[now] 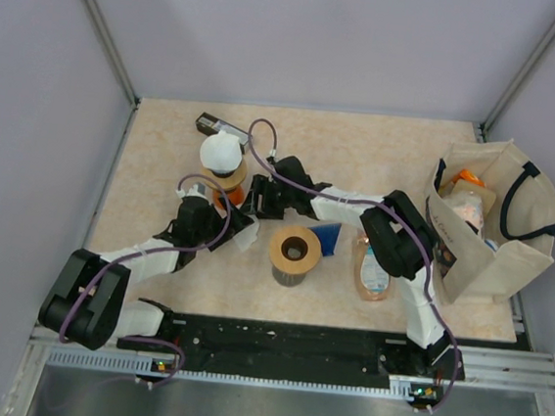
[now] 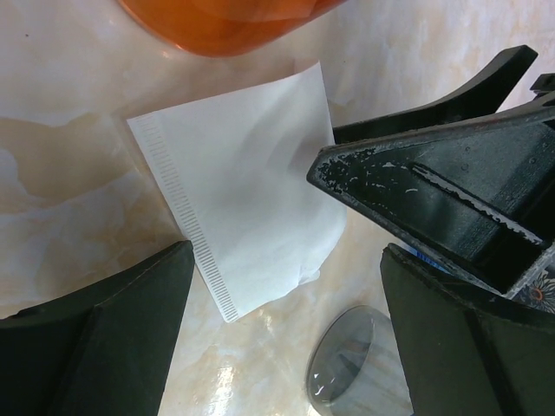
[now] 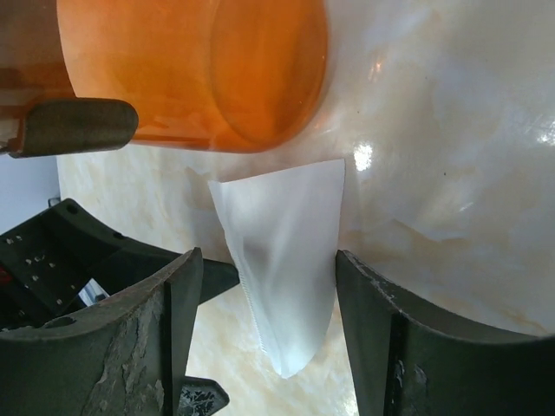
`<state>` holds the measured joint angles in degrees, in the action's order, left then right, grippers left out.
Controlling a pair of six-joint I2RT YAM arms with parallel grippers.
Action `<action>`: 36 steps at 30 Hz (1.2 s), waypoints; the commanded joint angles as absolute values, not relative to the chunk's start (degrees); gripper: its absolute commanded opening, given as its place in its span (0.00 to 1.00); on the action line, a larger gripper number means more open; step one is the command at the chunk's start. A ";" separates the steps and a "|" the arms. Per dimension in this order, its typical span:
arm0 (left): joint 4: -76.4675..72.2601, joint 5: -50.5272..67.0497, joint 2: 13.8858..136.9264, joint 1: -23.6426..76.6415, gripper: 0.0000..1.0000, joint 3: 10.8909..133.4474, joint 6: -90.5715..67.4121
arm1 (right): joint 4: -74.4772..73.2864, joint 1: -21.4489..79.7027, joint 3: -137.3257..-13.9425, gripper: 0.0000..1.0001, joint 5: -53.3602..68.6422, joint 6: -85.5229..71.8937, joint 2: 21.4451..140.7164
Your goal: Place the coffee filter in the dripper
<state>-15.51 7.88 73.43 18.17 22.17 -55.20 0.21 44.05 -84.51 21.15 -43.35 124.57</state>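
— What is held in the containers?
— The tote bag [image 1: 497,229] at the right is filled with packets. The orange dripper [image 1: 229,182] is topped by a white rounded object, which cannot be identified.
— And the coffee filter [image 2: 247,191]?
— It is laid flat on the table [image 1: 362,147], just beside the dripper. A brown cylinder [image 1: 293,254] and a pouch [image 1: 372,266] are set nearby.
— The tools?
— Both are spread wide, nothing gripped. The filter is framed by the left gripper [image 2: 282,342] and the right gripper [image 3: 269,338]. Only in the left wrist view is a right finger seen overlapping its edge.
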 commanded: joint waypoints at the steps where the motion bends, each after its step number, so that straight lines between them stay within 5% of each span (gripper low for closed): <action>1: -14.33 8.09 74.62 18.54 0.94 22.59 -54.41 | 5.01 44.65 -84.11 0.62 21.71 -44.82 120.77; 14: -13.36 7.82 74.36 18.54 0.94 22.85 -54.23 | 5.71 44.65 -82.71 0.50 21.80 -46.05 119.62; 22: -13.18 8.09 74.18 18.54 0.94 22.94 -54.14 | 6.15 44.65 -83.23 0.24 23.47 -46.41 121.29; 26: -12.75 8.53 72.87 18.54 0.94 23.03 -53.53 | 6.68 44.65 -83.50 0.01 24.17 -45.44 121.46; 36: 2.69 10.81 52.41 18.55 0.98 23.55 -43.52 | 1.76 44.65 -81.92 0.00 22.85 -33.76 111.46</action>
<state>-5.34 8.97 62.24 18.28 22.39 -50.13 2.20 44.10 -82.61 23.53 -40.93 121.38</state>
